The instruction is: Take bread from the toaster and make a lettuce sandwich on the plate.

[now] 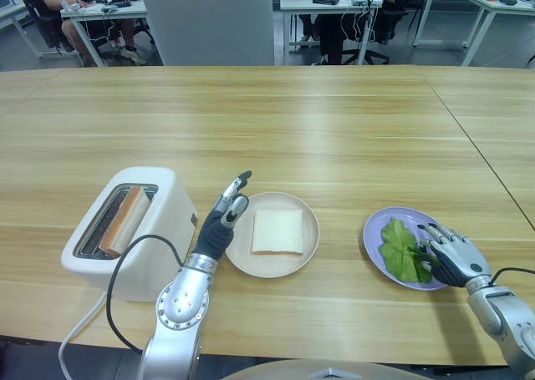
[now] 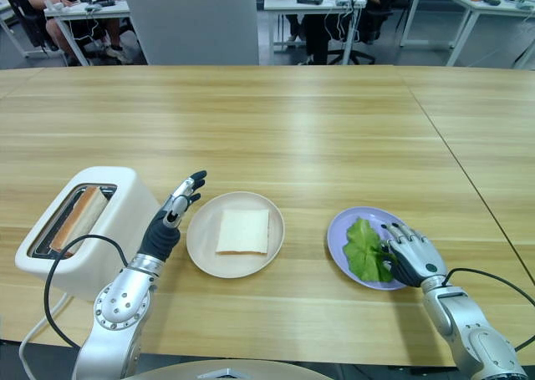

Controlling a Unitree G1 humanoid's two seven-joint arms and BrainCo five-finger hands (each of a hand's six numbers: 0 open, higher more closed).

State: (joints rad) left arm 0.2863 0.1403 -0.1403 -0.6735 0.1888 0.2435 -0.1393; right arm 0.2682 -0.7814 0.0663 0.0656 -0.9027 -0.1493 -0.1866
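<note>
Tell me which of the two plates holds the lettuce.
The purple plate by the right hand holds the lettuce; the beige plate holds a bread slice.

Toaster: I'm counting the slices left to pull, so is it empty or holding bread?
Not empty. One bread slice stands in the toaster slot; a second slice lies flat on the beige plate.

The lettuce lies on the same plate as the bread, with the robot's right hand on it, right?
No. The left eye view shows the lettuce on its own purple plate, apart from the bread, with the right hand on it.
</note>
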